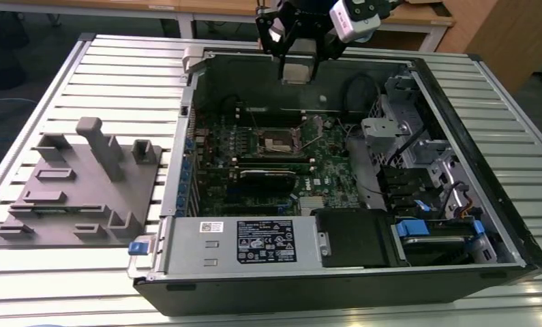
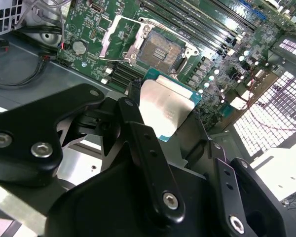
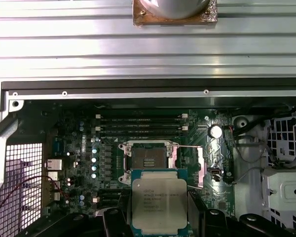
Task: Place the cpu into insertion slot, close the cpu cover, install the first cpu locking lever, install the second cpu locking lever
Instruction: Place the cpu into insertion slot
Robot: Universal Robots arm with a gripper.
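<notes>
Plainly the first step is the one in hand: the cpu [image 3: 159,202] is off the board, held in the air with its dull metal top showing in both wrist views. It hangs above and to one side of the insertion slot [image 3: 149,160], near it but apart. The gripper [image 2: 165,111] is clenched on the chip, with a black finger pressed against each of two opposite edges. The slot lies bare, its pale contact field uncovered. The cpu cover [image 2: 110,34] is swung back beside it, so nothing bars the way down. A thin wire locking lever [image 3: 201,168] beside the slot looks released, though I cannot tell its exact seat. Around the slot spreads the green motherboard [image 1: 330,180], with the long memory slots [image 3: 138,123] just beyond. All of this sits inside the open computer case [image 1: 453,269], which rests on the slatted table [image 1: 116,61]. A grey fixture block [image 1: 80,184] lies on the exterior view's left, well apart from the work. By my judgement nothing of the task is finished yet. Seating the chip calls for it to be brought square over the slot, level, with corners and edges matched to the rim. It also calls for a gentle drop, since the contacts beneath would not forgive a skewed or forced landing.
</notes>
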